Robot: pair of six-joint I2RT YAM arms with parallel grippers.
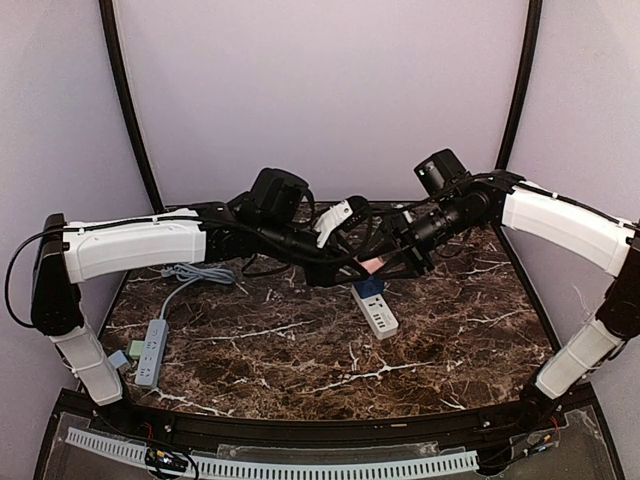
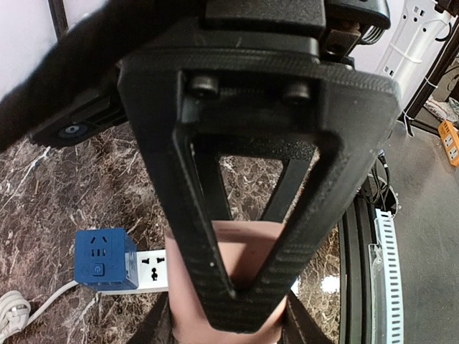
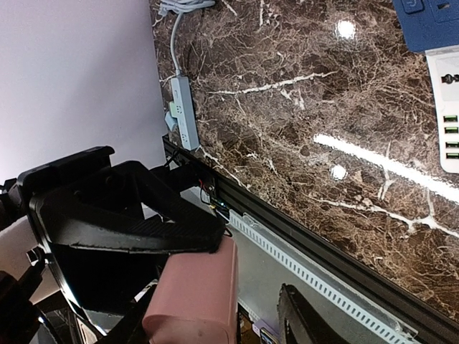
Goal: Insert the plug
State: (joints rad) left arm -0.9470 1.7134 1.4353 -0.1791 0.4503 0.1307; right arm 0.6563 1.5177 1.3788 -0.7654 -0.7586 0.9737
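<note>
Plug held aloft over the table [image 1: 300, 370] centre. The left gripper [image 1: 356, 266] is clamped on the pink plug [image 1: 375, 264]. The right gripper [image 1: 396, 262] flanks it; it is closing but does not grip yet. The white power strip [image 1: 380, 315] lies at six o'clock of the plug, with a free socket beside the blue adapter [image 1: 370, 287]. Insertion not yet done.

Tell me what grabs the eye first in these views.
The left arm and right arm meet over the marble table, where the left gripper is shut on a pink plug. Just below lies a white power strip with a blue cube adapter at its far end. A grey strip sits near the table's left edge.
</note>
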